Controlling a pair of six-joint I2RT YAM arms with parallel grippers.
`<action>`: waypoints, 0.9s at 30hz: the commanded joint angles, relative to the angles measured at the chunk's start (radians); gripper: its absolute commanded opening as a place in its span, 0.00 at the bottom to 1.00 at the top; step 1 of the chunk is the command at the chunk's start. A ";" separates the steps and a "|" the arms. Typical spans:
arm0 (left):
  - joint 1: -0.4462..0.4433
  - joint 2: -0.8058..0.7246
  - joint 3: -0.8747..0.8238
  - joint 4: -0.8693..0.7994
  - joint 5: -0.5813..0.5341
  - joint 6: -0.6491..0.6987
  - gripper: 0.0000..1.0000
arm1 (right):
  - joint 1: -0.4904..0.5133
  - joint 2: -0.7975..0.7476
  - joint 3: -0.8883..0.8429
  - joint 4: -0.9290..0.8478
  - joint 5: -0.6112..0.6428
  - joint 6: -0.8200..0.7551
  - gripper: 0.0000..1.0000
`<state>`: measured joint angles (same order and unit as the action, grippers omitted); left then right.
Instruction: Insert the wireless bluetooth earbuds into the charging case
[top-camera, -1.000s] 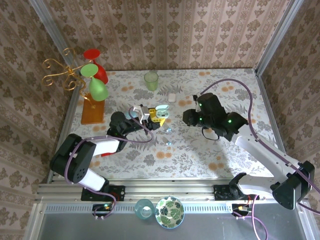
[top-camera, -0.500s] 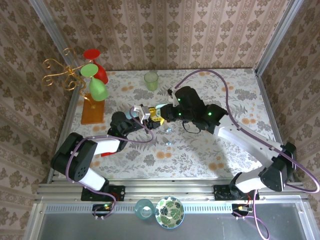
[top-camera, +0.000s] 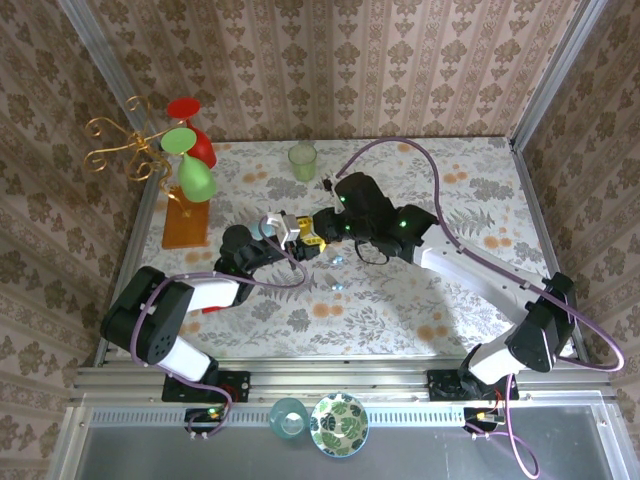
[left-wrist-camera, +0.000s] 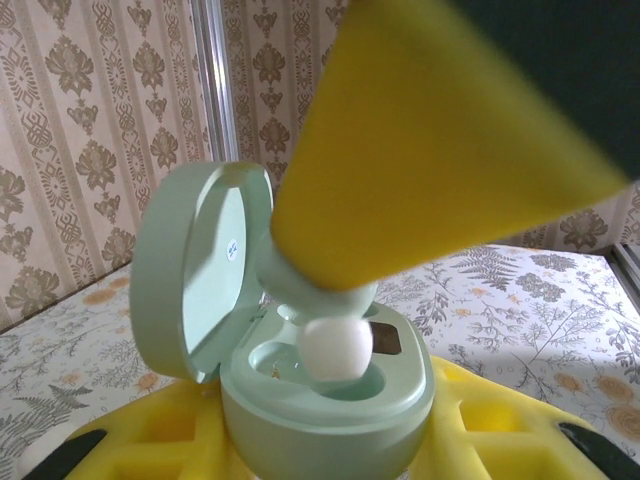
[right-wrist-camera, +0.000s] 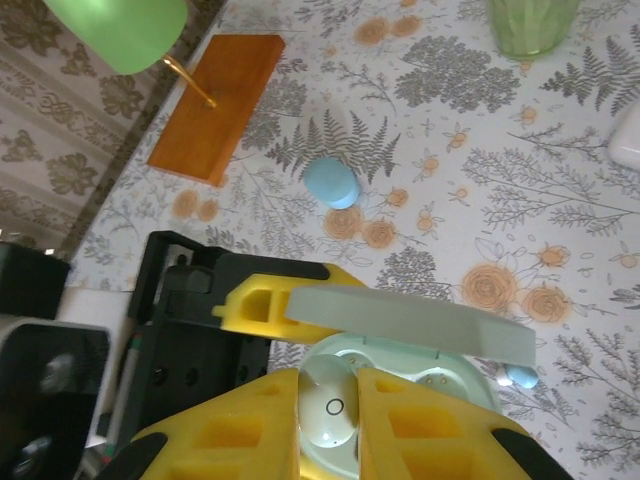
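Your left arm: lies low, reaching forward toward the centre, elbow bent.
Your left gripper (top-camera: 292, 231): jaws clamped on the green case (left-wrist-camera: 330, 420).
Your right arm: stretched diagonally across to the left, wrist tipped down.
Your right gripper (top-camera: 320, 228): jaws pinching a white earbud (right-wrist-camera: 330, 408), just beside your left gripper.

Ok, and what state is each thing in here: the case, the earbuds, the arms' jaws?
green charging case, open, lid up, clamped upright.
held earbud, pinched, tip at a case socket, not released.
left gripper, jaws shut on the green charging case.
right gripper, jaws shut on the held earbud.
blue case, closed, lying on the table.
loose blue earbud, lying on the table, uncased.
green cup, upright.
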<state>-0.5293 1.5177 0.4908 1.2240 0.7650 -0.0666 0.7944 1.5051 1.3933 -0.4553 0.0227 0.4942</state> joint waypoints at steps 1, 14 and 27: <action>-0.004 -0.031 -0.005 0.035 0.003 0.023 0.27 | 0.012 0.010 0.037 -0.041 0.061 -0.030 0.18; -0.002 -0.028 -0.006 0.035 -0.001 0.023 0.27 | 0.031 0.045 0.058 -0.065 0.030 -0.054 0.20; 0.000 -0.031 -0.012 0.040 0.002 0.019 0.26 | 0.041 0.000 0.028 -0.019 0.029 -0.068 0.42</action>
<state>-0.5293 1.5139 0.4854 1.2243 0.7616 -0.0650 0.8295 1.5486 1.4326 -0.4973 0.0483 0.4404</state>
